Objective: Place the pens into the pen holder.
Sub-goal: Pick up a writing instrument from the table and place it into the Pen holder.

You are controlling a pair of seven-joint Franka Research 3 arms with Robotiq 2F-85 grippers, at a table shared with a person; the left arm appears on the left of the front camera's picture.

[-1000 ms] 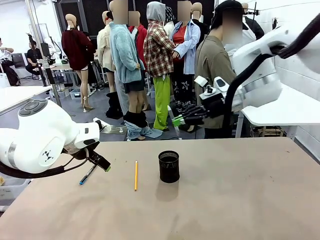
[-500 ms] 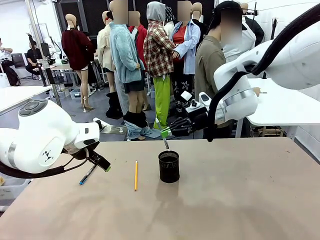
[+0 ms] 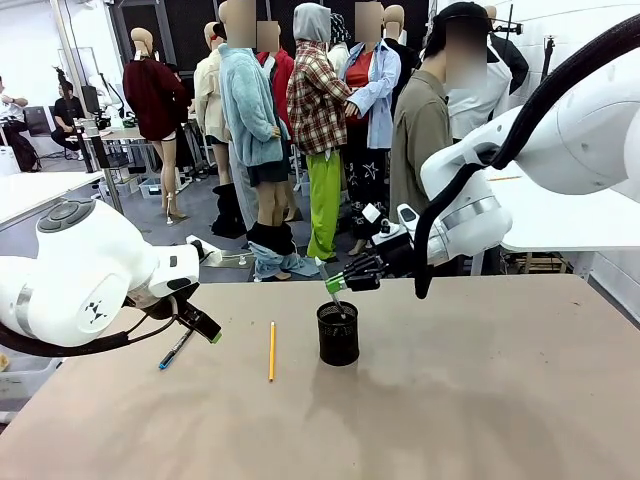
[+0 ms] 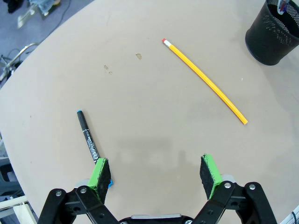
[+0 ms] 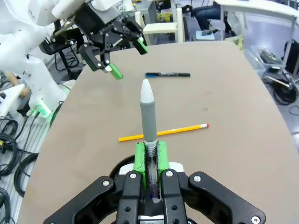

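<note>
The black mesh pen holder (image 3: 338, 335) stands mid-table. My right gripper (image 3: 338, 284) hovers just above it, shut on a whitish-grey pen (image 3: 339, 302) whose lower end dips into the cup's mouth. In the right wrist view that pen (image 5: 148, 116) stands up between the green pads of the right gripper (image 5: 150, 158). A yellow pencil (image 3: 271, 350) lies left of the holder, and a dark blue pen (image 3: 176, 349) lies farther left. My left gripper (image 3: 205, 328) hangs open beside the blue pen (image 4: 88, 139), with nothing between its pads. The pencil (image 4: 203, 80) and the holder (image 4: 275, 32) lie beyond it.
The table's left edge (image 4: 28, 88) curves close to the blue pen. A person (image 3: 425, 130) stands beyond the far side of the table. Bare brown tabletop (image 3: 480, 390) stretches to the right and front of the holder.
My right gripper has come leftward and down with the pen, from high at the right to just over the holder. The left arm, pencil and blue pen have stayed put.
</note>
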